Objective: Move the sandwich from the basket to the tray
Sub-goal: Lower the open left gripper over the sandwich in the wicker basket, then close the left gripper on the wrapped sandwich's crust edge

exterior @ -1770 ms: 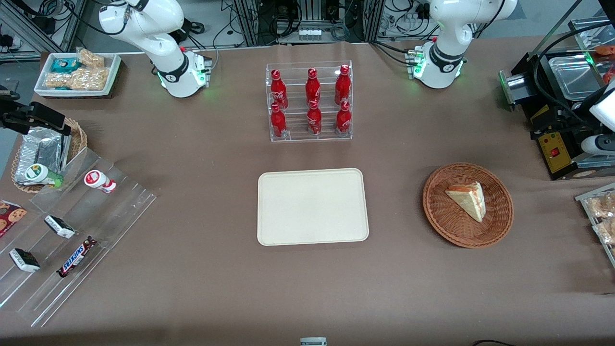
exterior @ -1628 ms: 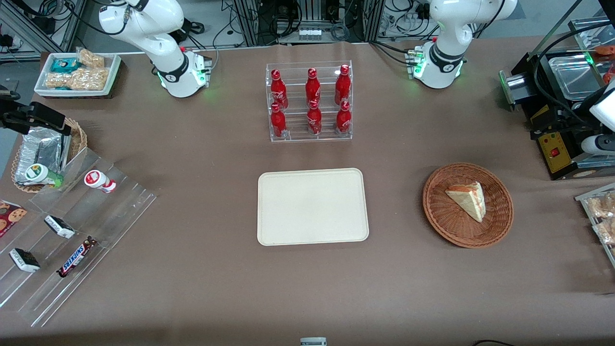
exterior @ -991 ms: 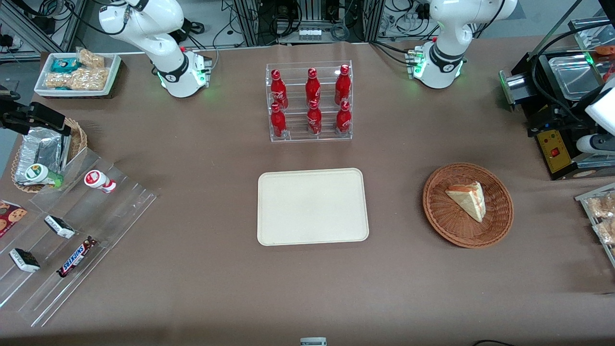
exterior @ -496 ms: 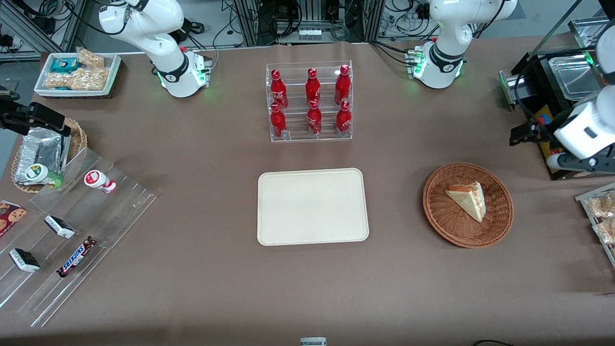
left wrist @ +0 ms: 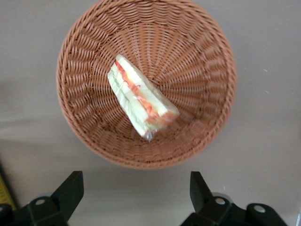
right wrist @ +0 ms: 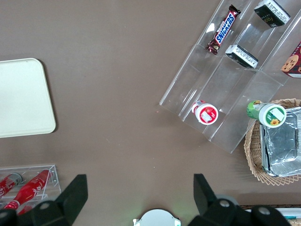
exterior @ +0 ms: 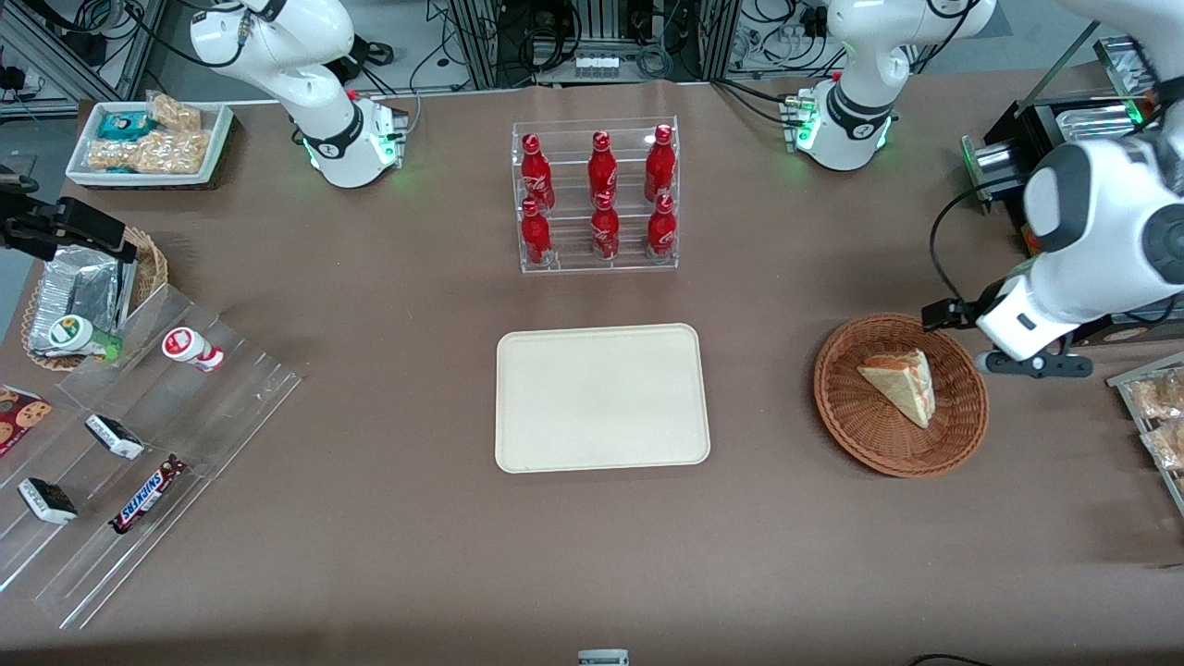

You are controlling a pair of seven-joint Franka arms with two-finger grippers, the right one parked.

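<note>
One sandwich (left wrist: 141, 103) lies in the basket (left wrist: 75, 61), soft and slippery-wrapped; the gripper (left wrist: 134, 200), jaws apart beside the rim, should pinch gently across its flat bread faces.

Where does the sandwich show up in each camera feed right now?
Front view: sandwich lies in the basket, toward the working arm's end of the table.
Left wrist view: sandwich lies in the basket, the open end effector above the table beside it.
Right wrist view: not in it.
Shared landmark: the basket.
</note>
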